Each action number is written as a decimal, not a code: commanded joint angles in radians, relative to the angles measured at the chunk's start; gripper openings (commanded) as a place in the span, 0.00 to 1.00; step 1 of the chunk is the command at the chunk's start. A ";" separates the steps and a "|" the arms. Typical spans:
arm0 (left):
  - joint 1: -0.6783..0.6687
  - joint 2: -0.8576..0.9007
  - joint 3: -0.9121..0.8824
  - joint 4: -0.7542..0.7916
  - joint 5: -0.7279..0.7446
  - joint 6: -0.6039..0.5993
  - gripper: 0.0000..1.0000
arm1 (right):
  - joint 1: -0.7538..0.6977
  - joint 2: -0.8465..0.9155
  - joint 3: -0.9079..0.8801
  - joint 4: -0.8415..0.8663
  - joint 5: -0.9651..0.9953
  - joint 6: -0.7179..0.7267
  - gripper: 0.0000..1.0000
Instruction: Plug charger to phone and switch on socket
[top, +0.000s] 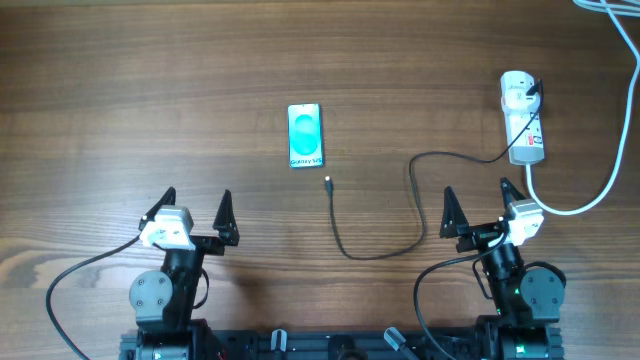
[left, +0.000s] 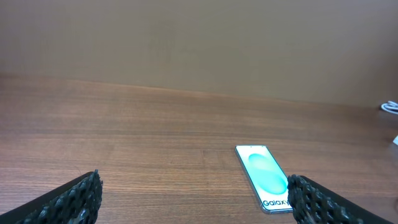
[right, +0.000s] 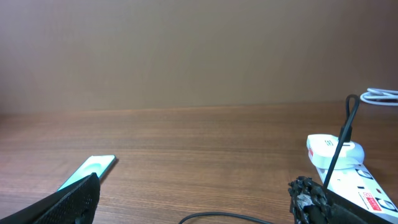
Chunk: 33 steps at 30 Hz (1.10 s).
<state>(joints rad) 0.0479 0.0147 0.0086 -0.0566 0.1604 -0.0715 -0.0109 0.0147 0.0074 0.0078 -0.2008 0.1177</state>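
The connector tip (top: 327, 181) of the charger (top: 380, 257) is found just near of the phone (top: 305, 135), whose long axis runs near to far, white-band end toward the tip. Both are placed about midway between the left fingers (top: 225, 211) and right fingers (top: 449, 208), each pair spread and empty. The socket (top: 522, 130) is set far right; open worktop (top: 120, 100) is left all round
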 joint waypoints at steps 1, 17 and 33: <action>0.005 -0.008 -0.003 -0.008 -0.016 0.015 1.00 | 0.004 -0.005 -0.002 0.006 0.009 -0.013 1.00; 0.005 -0.008 -0.003 0.050 -0.042 0.014 1.00 | 0.004 -0.005 -0.002 0.006 0.009 -0.013 1.00; 0.005 0.388 0.739 -0.364 0.113 -0.153 1.00 | 0.004 -0.005 -0.002 0.006 0.009 -0.013 1.00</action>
<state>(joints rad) 0.0479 0.2256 0.5556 -0.3187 0.2474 -0.2081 -0.0109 0.0154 0.0071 0.0078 -0.2012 0.1173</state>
